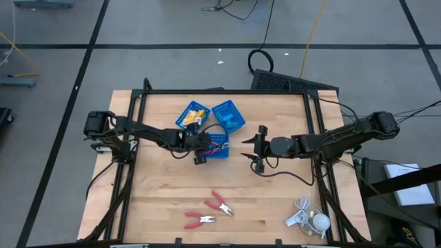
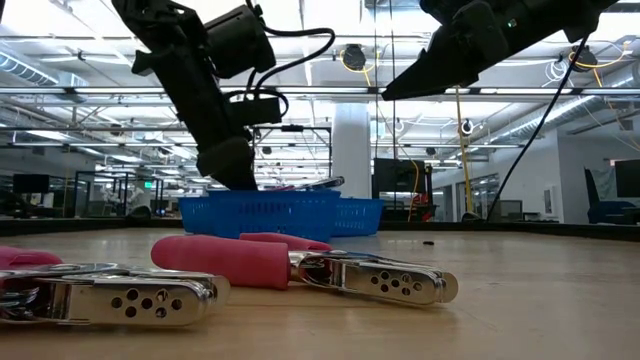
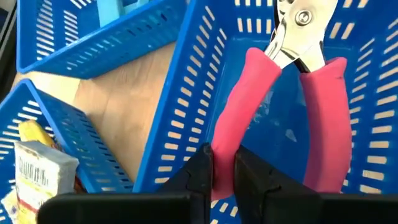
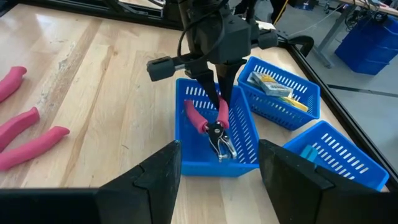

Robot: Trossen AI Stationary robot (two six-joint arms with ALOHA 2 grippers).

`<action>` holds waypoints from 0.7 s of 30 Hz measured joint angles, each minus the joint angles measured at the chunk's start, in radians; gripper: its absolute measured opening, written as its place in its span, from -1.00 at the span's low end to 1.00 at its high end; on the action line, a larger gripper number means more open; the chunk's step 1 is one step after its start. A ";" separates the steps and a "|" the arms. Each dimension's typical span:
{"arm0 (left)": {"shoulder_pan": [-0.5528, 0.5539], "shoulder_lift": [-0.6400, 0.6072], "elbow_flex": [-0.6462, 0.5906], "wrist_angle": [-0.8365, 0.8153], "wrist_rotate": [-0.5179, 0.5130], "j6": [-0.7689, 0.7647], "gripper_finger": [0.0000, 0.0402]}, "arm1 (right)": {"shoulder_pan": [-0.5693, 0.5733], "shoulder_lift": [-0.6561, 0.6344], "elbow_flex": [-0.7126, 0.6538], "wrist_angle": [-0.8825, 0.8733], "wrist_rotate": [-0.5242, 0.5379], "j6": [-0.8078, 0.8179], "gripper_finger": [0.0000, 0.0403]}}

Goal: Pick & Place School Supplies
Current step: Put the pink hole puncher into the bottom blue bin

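Two dark jointed arms, looped black cables, each ending in a black two-fingered pincer.

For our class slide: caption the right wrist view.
Left gripper holds pliers by one handle inside a tray.

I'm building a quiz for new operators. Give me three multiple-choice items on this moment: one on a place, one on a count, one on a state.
1. Where are the pliers that the left gripper holds?
A. on bare wood B. inside a blue tray C. beside the white gadget

2. How many pliers lie loose on the table?
A. two B. none C. four

3. The right gripper is:
A. open B. shut on a packet C. shut on pliers

Key: B, the left wrist view shows tray walls around them; A, the high view shows two; A, its fingers stand apart, empty.
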 joint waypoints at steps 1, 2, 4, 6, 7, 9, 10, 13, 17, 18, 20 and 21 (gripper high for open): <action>0.000 0.000 0.000 -0.002 0.000 -0.011 -0.78 | 0.000 0.000 0.000 0.000 0.000 0.000 0.00; 0.000 0.000 0.000 -0.005 0.000 -0.017 -0.77 | 0.000 0.000 0.000 -0.001 0.000 0.000 0.00; 0.001 0.000 0.000 -0.016 0.000 -0.042 -0.76 | 0.000 0.000 0.000 -0.001 0.000 0.000 0.00; 0.003 0.000 0.000 -0.035 0.000 -0.063 -0.76 | 0.000 0.000 0.000 -0.002 0.000 0.000 0.00; 0.006 0.000 0.000 -0.047 0.000 -0.073 -0.77 | 0.000 0.000 0.000 -0.004 0.000 0.000 0.00; 0.012 0.000 0.000 -0.070 0.000 -0.097 -0.81 | 0.000 0.000 0.000 -0.004 0.000 0.000 0.00; 0.014 0.000 0.000 -0.079 0.000 -0.110 -0.82 | 0.000 0.000 0.000 -0.004 0.000 0.000 0.00; 0.020 0.000 0.000 -0.085 0.001 -0.135 -0.82 | 0.000 0.000 0.000 -0.004 0.000 0.000 0.00; 0.020 0.000 0.000 -0.085 0.009 -0.133 -0.74 | 0.000 0.000 0.000 -0.004 0.000 0.000 0.00; 0.020 0.000 0.000 -0.084 0.017 -0.133 -0.72 | 0.000 0.000 0.000 -0.004 0.000 0.000 0.00; 0.020 0.000 0.000 -0.083 0.027 -0.132 -0.69 | 0.000 0.000 0.000 -0.004 0.000 0.000 0.00; 0.020 0.000 0.000 -0.081 0.031 -0.131 -0.67 | 0.000 0.000 0.000 -0.004 0.000 0.000 0.00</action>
